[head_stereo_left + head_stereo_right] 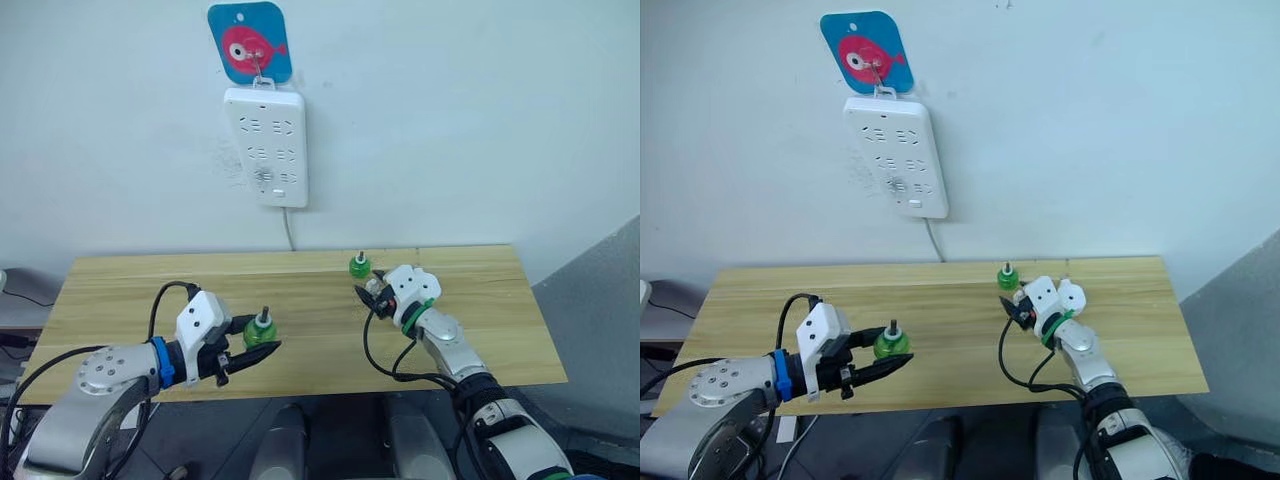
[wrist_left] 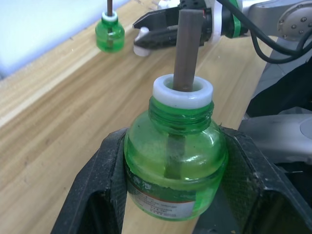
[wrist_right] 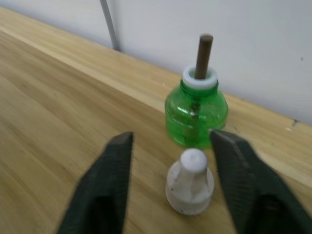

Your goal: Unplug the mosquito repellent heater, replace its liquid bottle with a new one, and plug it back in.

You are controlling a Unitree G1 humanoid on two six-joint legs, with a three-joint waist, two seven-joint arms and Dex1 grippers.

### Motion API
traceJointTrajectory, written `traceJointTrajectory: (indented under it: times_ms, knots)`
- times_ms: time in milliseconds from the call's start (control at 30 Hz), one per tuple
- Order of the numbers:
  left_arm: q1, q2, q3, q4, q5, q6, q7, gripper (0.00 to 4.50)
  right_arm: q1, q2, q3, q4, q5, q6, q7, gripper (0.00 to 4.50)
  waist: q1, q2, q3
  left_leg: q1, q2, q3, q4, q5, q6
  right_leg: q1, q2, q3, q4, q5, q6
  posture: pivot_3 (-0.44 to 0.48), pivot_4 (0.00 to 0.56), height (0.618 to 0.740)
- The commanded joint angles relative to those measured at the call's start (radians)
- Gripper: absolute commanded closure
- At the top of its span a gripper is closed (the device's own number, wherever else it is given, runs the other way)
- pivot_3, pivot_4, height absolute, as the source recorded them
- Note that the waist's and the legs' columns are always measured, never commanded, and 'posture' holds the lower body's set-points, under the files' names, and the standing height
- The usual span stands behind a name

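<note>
1. While no heater is showing at the wall power strip (image 1: 266,145), the bottle-swap step appears to be in hand: the left pincer (image 1: 262,352) is gripping a green wick bottle (image 2: 175,161) above the counter (image 1: 120,290).
2. The right pincer (image 3: 170,185) is hanging open around a small white cap (image 3: 190,181), just beside the second green bottle (image 3: 196,114).
3. Next move, by judgement: leaving the cap and taking the left pincer's bottle with the right pincer.

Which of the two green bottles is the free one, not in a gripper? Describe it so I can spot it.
Start at the white power strip on the wall and follow its cable down to the wooden table. The free green bottle stands upright near the table's back edge, just beyond the open right gripper. Unlike the bottle clamped in the left gripper, nothing grips it, and a small white cap sits before it.
</note>
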Motion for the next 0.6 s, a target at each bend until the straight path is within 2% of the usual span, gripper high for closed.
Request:
traceJointTrajectory:
  times_ms: [33,67,167,300,433,600]
  knots:
    - [-0.049,-0.013,-0.027,0.021,0.003,-0.031,-0.014,2.26,0.048,-0.044,0.006,-0.240,0.033,0.069,0.082,0.40,0.002,0.001,0.000,0.000,0.000,0.000,0.000,0.000,0.000,0.000,0.000,0.000,0.000,0.000,0.000,0.020,0.291,0.740]
    - [-0.086,-0.024,-0.047,0.038,-0.001,-0.035,-0.025,2.26,0.073,-0.086,0.015,-0.375,0.066,0.144,0.137,0.01,0.001,0.001,0.001,0.000,0.000,0.000,0.000,0.000,0.000,0.000,0.000,0.000,0.000,0.000,0.000,-0.001,0.278,0.740]
    - [-0.172,-0.049,-0.104,0.077,-0.010,-0.042,-0.070,2.26,0.109,-0.199,0.024,-0.667,0.166,0.350,0.261,0.00,0.002,0.002,0.001,-0.001,-0.001,0.000,0.000,0.000,0.000,0.000,-0.001,0.000,-0.001,0.000,0.001,-0.029,0.263,0.740]
    - [-0.321,-0.092,-0.204,0.148,0.009,-0.094,-0.158,2.26,0.067,-0.401,0.010,-0.996,0.368,0.689,0.405,0.00,-0.004,0.003,0.001,-0.002,-0.001,0.000,0.001,0.000,0.000,0.000,-0.001,0.000,-0.001,0.000,0.001,-0.084,0.233,0.740]
    - [-0.441,-0.144,-0.264,0.205,0.010,-0.107,-0.199,2.26,-0.002,-0.467,0.025,-1.126,0.464,0.858,0.427,0.00,-0.010,0.000,-0.001,-0.003,0.000,-0.001,0.001,0.000,0.000,0.000,0.000,-0.002,-0.002,0.000,0.001,-0.118,0.216,0.740]
    - [-0.517,-0.188,-0.292,0.236,0.011,-0.116,-0.222,2.26,-0.049,-0.428,0.045,-1.171,0.490,0.945,0.371,0.00,-0.022,-0.001,-0.002,-0.004,0.000,0.000,0.003,0.000,0.000,0.000,-0.001,-0.002,-0.002,0.001,0.001,-0.139,0.194,0.740]
